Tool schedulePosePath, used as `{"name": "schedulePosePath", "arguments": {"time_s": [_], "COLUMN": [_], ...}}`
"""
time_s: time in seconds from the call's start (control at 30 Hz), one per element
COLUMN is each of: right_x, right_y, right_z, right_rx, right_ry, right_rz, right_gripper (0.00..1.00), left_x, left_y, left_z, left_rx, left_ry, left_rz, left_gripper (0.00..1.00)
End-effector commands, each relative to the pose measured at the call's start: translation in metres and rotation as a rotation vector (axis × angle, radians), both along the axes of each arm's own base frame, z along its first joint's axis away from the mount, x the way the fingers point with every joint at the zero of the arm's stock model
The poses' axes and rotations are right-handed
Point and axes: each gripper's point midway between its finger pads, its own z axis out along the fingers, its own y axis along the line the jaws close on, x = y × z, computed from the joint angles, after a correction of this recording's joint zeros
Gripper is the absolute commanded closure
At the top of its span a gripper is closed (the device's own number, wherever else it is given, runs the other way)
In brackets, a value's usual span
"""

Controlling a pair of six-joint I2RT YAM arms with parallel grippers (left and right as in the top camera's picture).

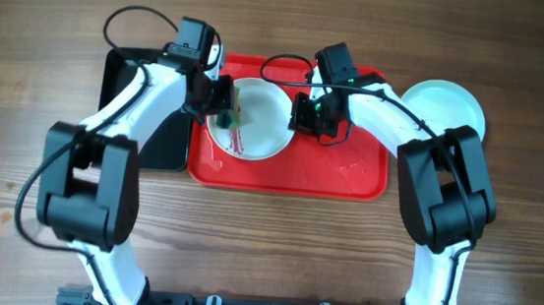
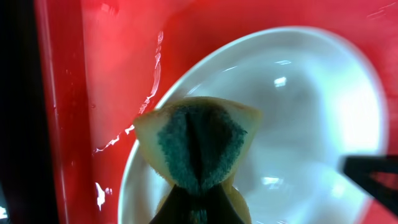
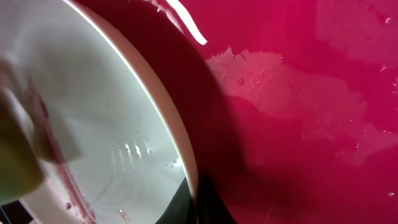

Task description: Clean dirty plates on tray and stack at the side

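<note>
Clearances and obstructions, red tray (image 1: 349, 174) and surrounds.
White plate (image 1: 260, 122) hemmed on two sides: left gripper (image 1: 224, 109), clamped on a sponge (image 1: 229, 121), covers its left rim; right gripper (image 1: 307, 116) pinches its right rim; the plate's middle lies open from above between them. A cable (image 1: 282, 63) loops over the tray's far edge. Tray floor bare and wet to the right of the plate and in front of it. Left arm (image 1: 138, 101) overhangs the black tray (image 1: 159, 148); right arm (image 1: 393, 119) crosses the near edge of the mint plate (image 1: 449, 99), the rest uncovered. Table (image 1: 275, 232) bare in front of the tray, between the arms.
</note>
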Motion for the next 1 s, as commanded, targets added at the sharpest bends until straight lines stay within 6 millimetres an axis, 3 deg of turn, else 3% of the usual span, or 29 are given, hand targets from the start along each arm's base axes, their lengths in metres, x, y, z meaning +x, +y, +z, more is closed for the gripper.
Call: {"name": "schedulePosePath", "arguments": {"time_s": [0.0,0.2,0.4,0.57,0.63,0.7,0.97], "right_x": [-0.009,-0.009,-0.008,-0.008,-0.008,-0.008,-0.008], "right_y": [-0.008,-0.007,-0.007,-0.007,-0.007,-0.007,-0.007], "right_z": [-0.025,-0.025,-0.025,-0.025,-0.025,-0.025,-0.025], "right_rx": [-0.044,-0.044,-0.041,-0.042,-0.042,-0.042,-0.043], "right_ry": [0.048,0.048,0.042,0.043,0.044,0.046,0.046], "right_rz": [0.009,0.009,0.009,0.01,0.01,0.01,0.01], "right_gripper": [0.96,0.96,0.96,0.96,0.96,0.96,0.96], "left_x": [-0.007,-0.04,-0.073,-0.081,-0.077,-0.063,0.004], "left_y": [0.01,0.005,-0.053,-0.08,-0.087,-0.082,-0.018], "left_z": [-0.028,-0.042,-0.031,-0.029,-0.029,-0.032,-0.037], "left_rx": [0.077,0.099,-0.11,-0.13,-0.131,-0.087,0.22], "left_ry": [0.057,0.176,0.222,0.203,0.178,0.152,-0.036], "left_rz": [-0.046,-0.156,-0.381,-0.451,-0.454,-0.368,0.017], "left_gripper": [0.96,0.96,0.96,0.96,0.96,0.96,0.96]}}
